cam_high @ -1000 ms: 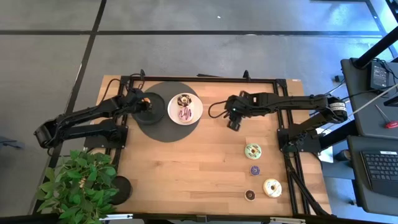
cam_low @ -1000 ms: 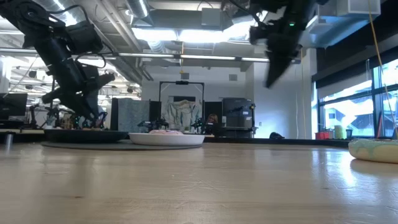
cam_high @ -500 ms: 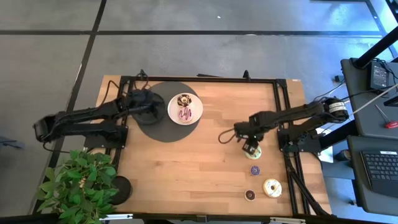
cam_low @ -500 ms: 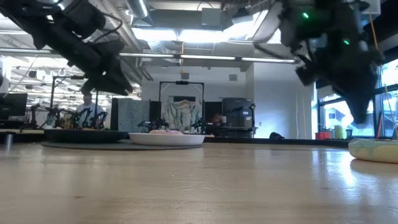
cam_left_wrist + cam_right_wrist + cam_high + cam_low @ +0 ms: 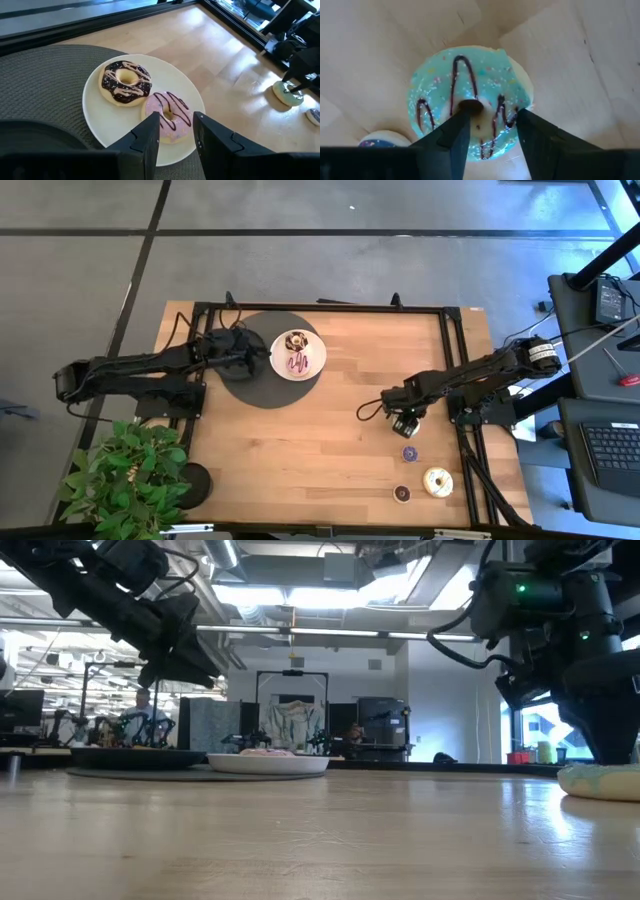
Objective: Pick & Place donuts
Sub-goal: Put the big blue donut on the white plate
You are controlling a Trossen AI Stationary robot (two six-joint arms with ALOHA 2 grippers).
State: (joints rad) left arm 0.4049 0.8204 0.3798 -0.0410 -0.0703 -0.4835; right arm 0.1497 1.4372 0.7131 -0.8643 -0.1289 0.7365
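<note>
Risk: right gripper (image 5: 487, 132) sits right above the green donut (image 5: 470, 100) with one finger tip (image 5: 457, 135) near the hole and the other (image 5: 535, 135) near the outer edge, so if it drops off-centre a tip could land on the icing and shove the ring along the surface (image 5: 300, 450) instead of straddling the band; a skid could bump the purple mini (image 5: 410, 453) just at its 6 o'clock. Right fingers are part open, holding nothing yet. Left gripper (image 5: 175, 132) hovers by the plate (image 5: 95, 120), fingers part open, and I judge them empty; if it dips it could nudge the pink donut (image 5: 170, 117). Green donut: pale teal icing, dark squiggle lines, sprinkles, cream base, flat on the surface toward the 3 o'clock side, mostly hidden under the gripper from above. Purple mini, cream donut (image 5: 436, 480) and a small brown one (image 5: 402, 493) lie at about 4 to 5 o'clock. On the plate, at about 11 o'clock on the surface, are a chocolate donut (image 5: 125, 82) and the pink one, touching. Plate rests on a black disc (image 5: 255, 385).
</note>
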